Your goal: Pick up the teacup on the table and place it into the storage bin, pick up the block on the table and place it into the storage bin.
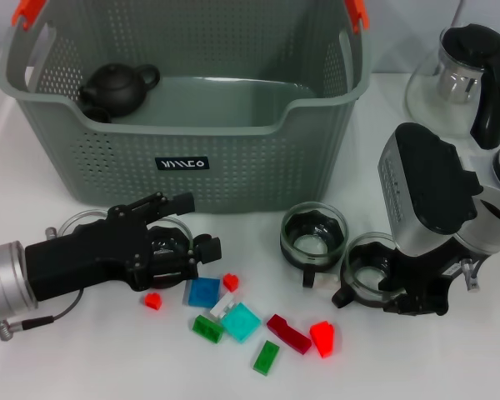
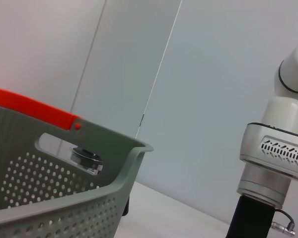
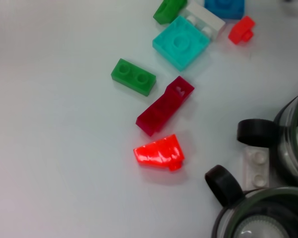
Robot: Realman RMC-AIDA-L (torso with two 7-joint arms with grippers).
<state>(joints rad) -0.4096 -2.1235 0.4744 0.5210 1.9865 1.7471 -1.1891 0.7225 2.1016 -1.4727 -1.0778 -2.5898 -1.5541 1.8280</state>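
The grey-green storage bin (image 1: 183, 125) stands at the back, its wall and orange clip also in the left wrist view (image 2: 64, 198). My left gripper (image 1: 192, 227) lies low in front of the bin with its jaws apart, and a glass teacup (image 1: 83, 221) is partly hidden beneath it. Two more glass teacups (image 1: 314, 235) (image 1: 371, 268) stand right of centre. My right gripper (image 1: 400, 296) is down at the right side of the nearer one (image 3: 268, 218), closing on it. Blocks lie scattered between the arms: blue (image 1: 203, 292), cyan (image 1: 241, 322), dark red (image 1: 288, 333), bright red (image 1: 322, 338) and green (image 1: 266, 357).
A black teapot (image 1: 117, 87) sits inside the bin at its left. A glass kettle with a black handle (image 1: 462, 79) stands at the back right. A small white block (image 1: 325, 281) lies between the two teacups on the right.
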